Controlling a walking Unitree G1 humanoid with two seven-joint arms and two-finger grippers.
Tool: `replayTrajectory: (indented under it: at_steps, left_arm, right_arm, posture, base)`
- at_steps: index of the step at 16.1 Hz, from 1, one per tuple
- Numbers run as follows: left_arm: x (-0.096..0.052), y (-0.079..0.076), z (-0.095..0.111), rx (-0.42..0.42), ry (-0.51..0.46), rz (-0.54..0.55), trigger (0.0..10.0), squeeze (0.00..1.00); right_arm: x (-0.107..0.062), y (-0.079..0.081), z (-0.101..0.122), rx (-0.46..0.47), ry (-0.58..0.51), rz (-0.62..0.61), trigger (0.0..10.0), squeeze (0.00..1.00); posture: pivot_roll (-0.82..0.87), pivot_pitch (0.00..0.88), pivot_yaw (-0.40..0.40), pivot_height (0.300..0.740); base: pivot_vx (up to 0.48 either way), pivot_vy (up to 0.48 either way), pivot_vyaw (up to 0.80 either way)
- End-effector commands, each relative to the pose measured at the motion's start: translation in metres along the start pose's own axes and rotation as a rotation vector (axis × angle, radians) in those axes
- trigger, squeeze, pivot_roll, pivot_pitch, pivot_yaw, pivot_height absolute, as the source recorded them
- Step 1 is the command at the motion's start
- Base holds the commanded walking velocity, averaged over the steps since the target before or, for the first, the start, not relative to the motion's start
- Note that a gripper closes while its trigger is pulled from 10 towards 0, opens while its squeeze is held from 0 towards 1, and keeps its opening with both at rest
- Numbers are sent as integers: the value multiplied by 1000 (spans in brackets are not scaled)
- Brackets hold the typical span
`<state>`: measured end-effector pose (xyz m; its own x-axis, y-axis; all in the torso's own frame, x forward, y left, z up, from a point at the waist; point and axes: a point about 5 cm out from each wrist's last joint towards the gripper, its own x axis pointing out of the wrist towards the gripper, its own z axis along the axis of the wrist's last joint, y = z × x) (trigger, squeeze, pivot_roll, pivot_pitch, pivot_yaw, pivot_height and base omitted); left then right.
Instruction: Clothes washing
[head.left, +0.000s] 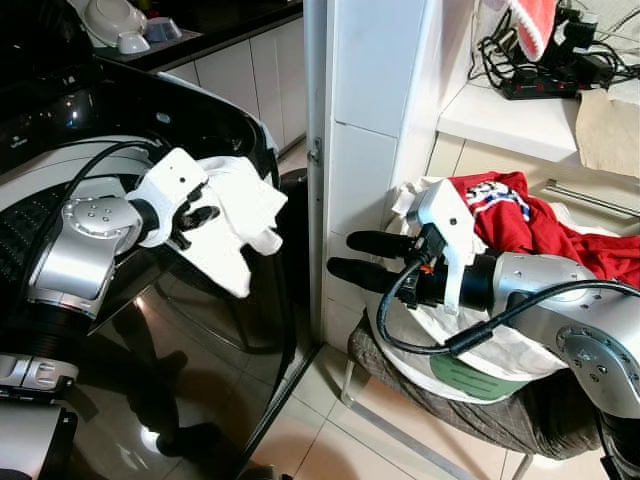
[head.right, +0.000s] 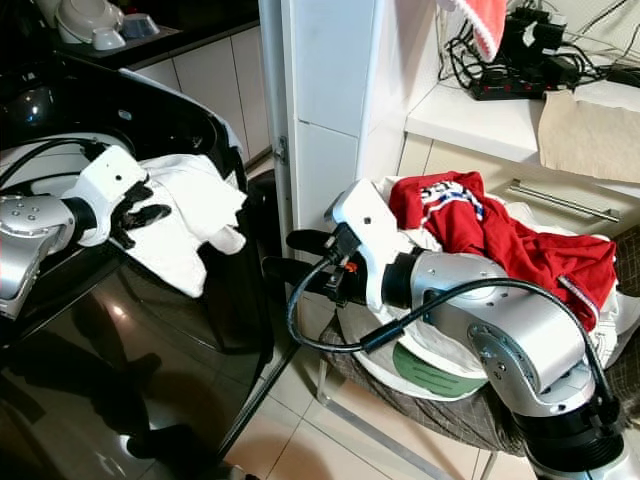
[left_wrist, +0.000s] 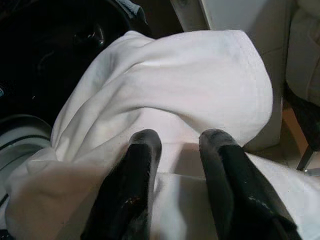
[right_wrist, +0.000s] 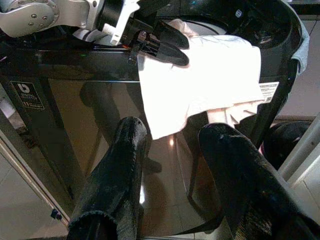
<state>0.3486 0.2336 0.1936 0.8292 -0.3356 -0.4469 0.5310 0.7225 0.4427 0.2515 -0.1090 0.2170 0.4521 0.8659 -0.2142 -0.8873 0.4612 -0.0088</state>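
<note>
The right gripper (head.left: 342, 255) hung parted and empty beside the laundry basket (head.left: 400, 375) of red clothes (head.left: 530, 225). Beyond, the left gripper (head.left: 200, 217) hung open above a crumpled white garment (head.left: 235, 215) on the black washing machine's (head.left: 150, 330) front edge.

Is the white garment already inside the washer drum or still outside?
Outside. The white garment lies under the open left gripper, draped over the washer front edge, above its glossy door.

A black power strip (head.left: 538, 88) with tangled cables sits on the white shelf (head.left: 505, 124).
</note>
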Motion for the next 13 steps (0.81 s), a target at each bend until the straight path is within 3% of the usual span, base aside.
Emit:
replayTrajectory:
  at_steps: [1,9,11,13]
  left_arm:
    - [-1,2,-2,-5,18,3,0,0]
    - [-2,6,-5,-9,34,25,0,0]
    - [-4,16,-5,-3,48,109,0,0]
    - [-10,38,-5,28,68,300,0,0]
  right_arm:
    - [-1,1,1,-9,-2,6,10000,0]
    - [0,2,1,-10,-2,6,10000,0]
    - [0,1,1,-10,-2,4,10000,0]
    - [0,1,1,-11,-3,3,10000,0]
  posture:
    - [-20,0,46,740]
    - [-20,0,49,740]
    - [-20,0,48,740]
    - [-19,0,48,740]
  base:
    - [0,0,0]
    - [0,0,0]
    - [0,0,0]
    - [0,0,0]
